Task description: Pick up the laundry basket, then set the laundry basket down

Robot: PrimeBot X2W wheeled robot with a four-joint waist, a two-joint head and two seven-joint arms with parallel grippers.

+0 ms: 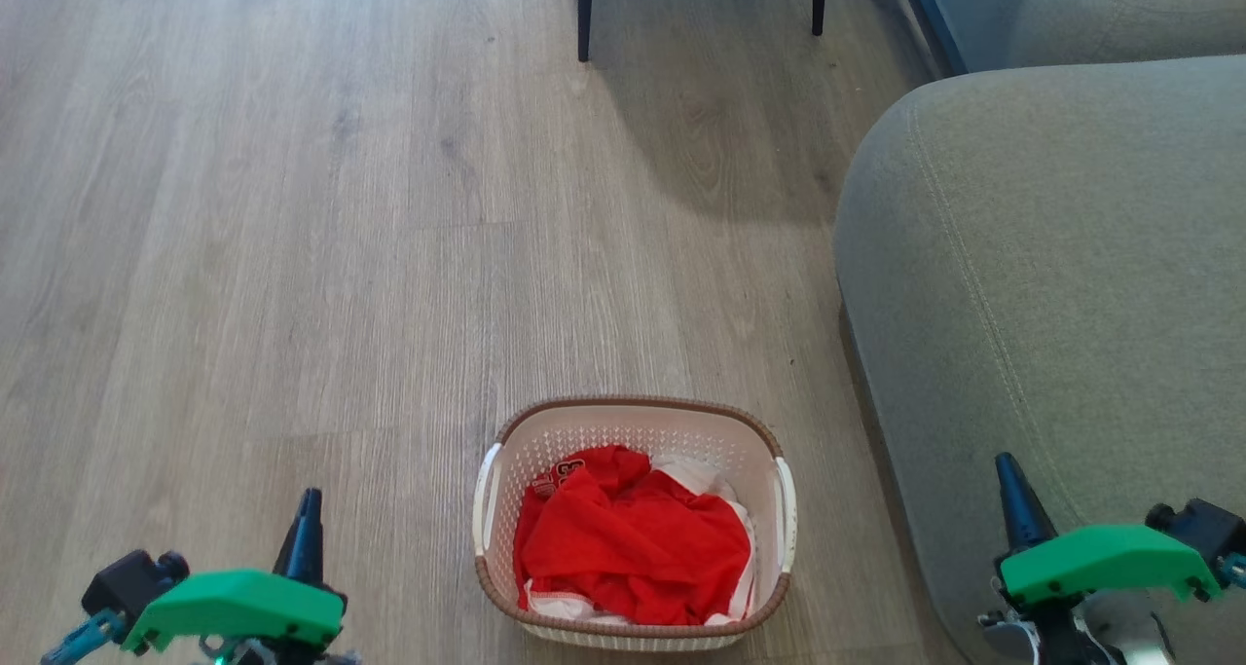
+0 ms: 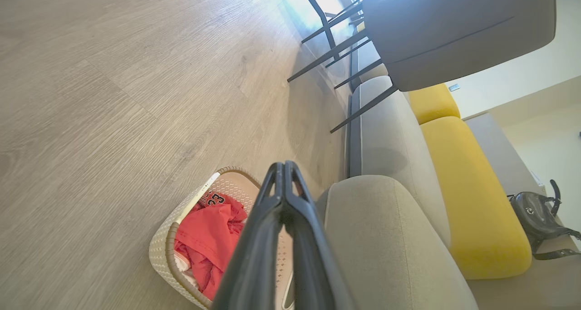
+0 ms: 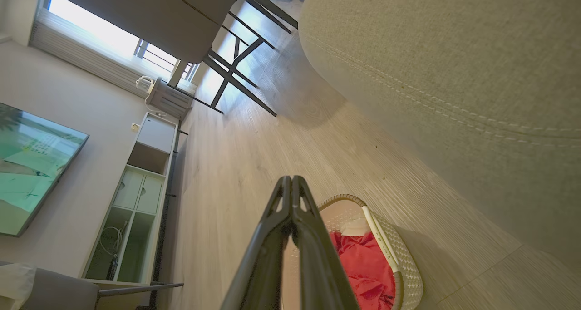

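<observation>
operator: what can't you make out?
spotter: in your left wrist view, the left gripper [image 2: 285, 165] covers the middle of the laundry basket [image 2: 159, 253], and the basket's near end runs off the bottom edge. it's the same in your right wrist view, behind the right gripper [image 3: 291, 179]. a dark strapped object [image 2: 538, 219] past the yellow cushion [image 2: 472, 196] is too small for you to identify. in your head view, both wrists are cut off at the bottom edge.

operator: and the grippers?
spotter: on each one you see the two fingers pressed together at the tips, with nothing between them. they hang clear of the basket, one on either side.

operator: where's the basket?
spotter: it stands upright on the wood floor [image 1: 292, 207], near the grey sofa [image 1: 1051, 285] but apart from it. inside, a crumpled red garment [image 1: 633, 548] lies over white cloth [image 1: 709, 478]. digits show on the red one.

operator: the room?
spotter: dark chair legs [image 1: 583, 13] stand farther out on the floor. your right wrist view shows a television [image 3: 32, 164] on the wall, a pale cabinet [image 3: 136, 196] beside it and a bright window [image 3: 91, 33].
</observation>
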